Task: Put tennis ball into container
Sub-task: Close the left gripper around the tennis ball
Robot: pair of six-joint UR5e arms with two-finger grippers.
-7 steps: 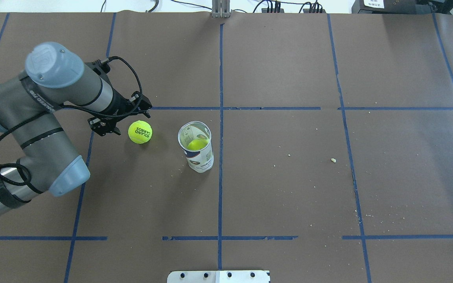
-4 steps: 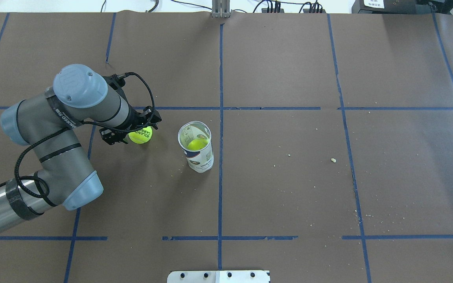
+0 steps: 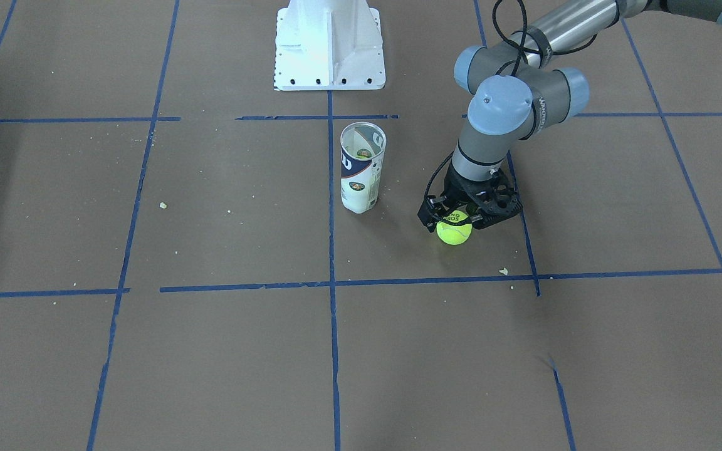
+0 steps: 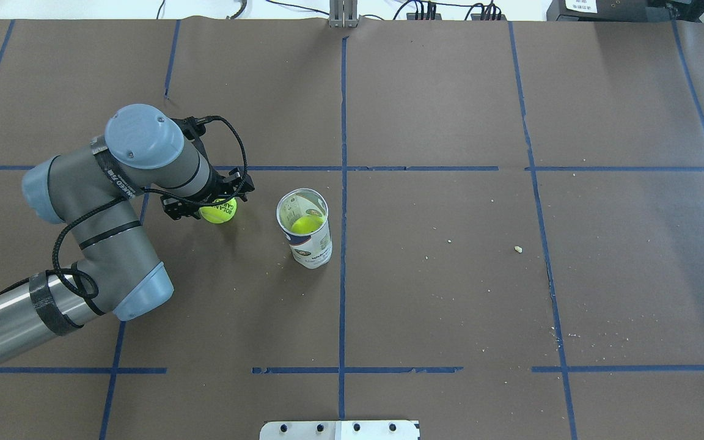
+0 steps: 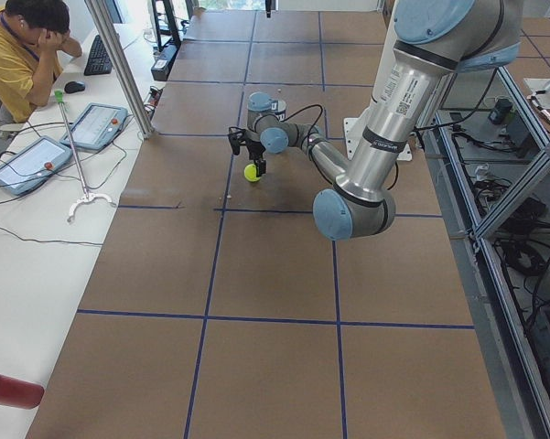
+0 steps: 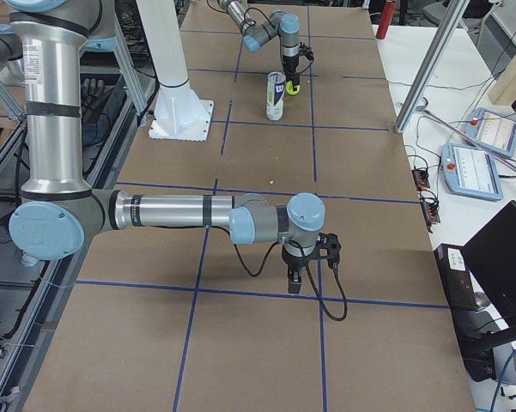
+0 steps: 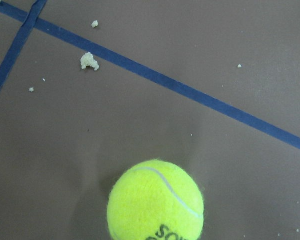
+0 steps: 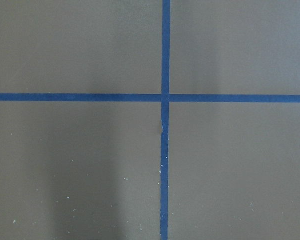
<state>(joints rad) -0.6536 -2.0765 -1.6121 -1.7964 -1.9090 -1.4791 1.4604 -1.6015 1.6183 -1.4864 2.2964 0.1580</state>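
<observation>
The yellow-green tennis ball lies on the brown paper to the left of the container; it also shows in the front view as the ball and fills the bottom of the left wrist view as the ball. My left gripper hangs open just over the ball, its fingers spread to either side and covering the ball's far half. The container stands upright and open-topped, with another yellow-green ball inside. My right gripper points down far from both; it is open.
The white metal base stands in front of the container. Crumbs lie scattered on the paper beside blue tape lines. An operator sits at a side desk with tablets.
My left arm has come down toward the ball, bringing the open gripper lower over it. Ball and container have stayed put.
</observation>
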